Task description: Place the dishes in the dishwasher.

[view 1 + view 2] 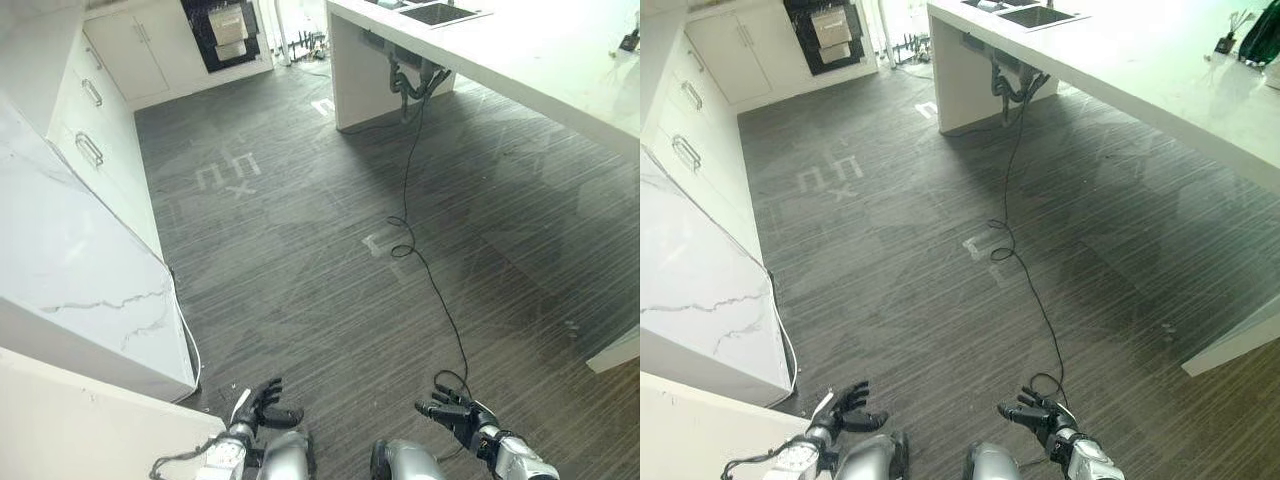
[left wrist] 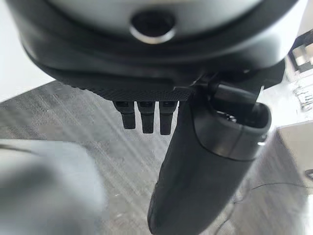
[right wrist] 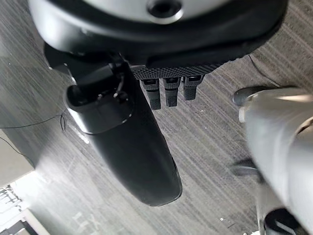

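Note:
A dark appliance bay [image 1: 225, 30] with light racks inside stands at the far end of the kitchen, between white cabinets. My left hand [image 1: 262, 405] hangs low at the lower left above the dark wood floor, fingers relaxed, holding nothing. My right hand [image 1: 455, 412] hangs at the lower right in the same way. In the left wrist view the thumb [image 2: 205, 161] stands straight with bare floor past it. The right wrist view shows that hand's thumb [image 3: 132, 147] likewise over bare floor. A sink [image 1: 440, 12] is set into the far end of the white island.
A marble-topped counter [image 1: 60, 270] runs along the left, close to my left hand. Behind it stand white drawers with metal handles [image 1: 90, 150]. The white island [image 1: 540, 50] runs along the right side. Pale tape marks [image 1: 228, 172] lie on the floor between them.

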